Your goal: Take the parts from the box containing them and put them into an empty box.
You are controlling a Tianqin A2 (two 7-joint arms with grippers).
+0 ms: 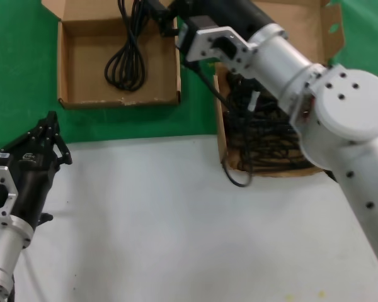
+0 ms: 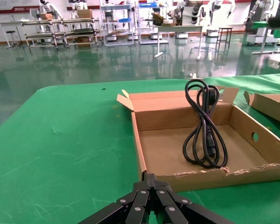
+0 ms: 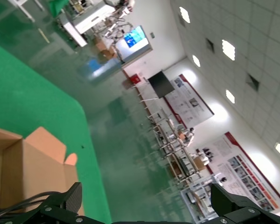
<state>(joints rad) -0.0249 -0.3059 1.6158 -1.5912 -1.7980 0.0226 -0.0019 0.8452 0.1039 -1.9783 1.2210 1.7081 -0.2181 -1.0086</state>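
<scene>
Reaching forward and leftward across the scene, the right arm stretches from the lower right of the head view up to the far edge, its gripper (image 1: 167, 16) over the far rim between the two boxes. In the right wrist view its two fingers (image 3: 74, 196) stand wide apart; a strand of cord shows at that frame's edge, but it is not gripped.

Left arm parked low at the near left over the white table (image 1: 176, 226); left gripper (image 1: 49, 123) points toward the boxes, fingers pressed together to a point, holding nothing.

Count: two boxes on the green cloth (image 1: 19, 75). The empty box (image 1: 69, 100), squarish, now holds one looped power cord (image 1: 129, 60), lying lengthwise with its far end draped over the back wall. The wider box (image 1: 222, 135) to the right holds a tangled heap of cords (image 1: 264, 138), number not countable; one loop spills over its near left corner.
</scene>
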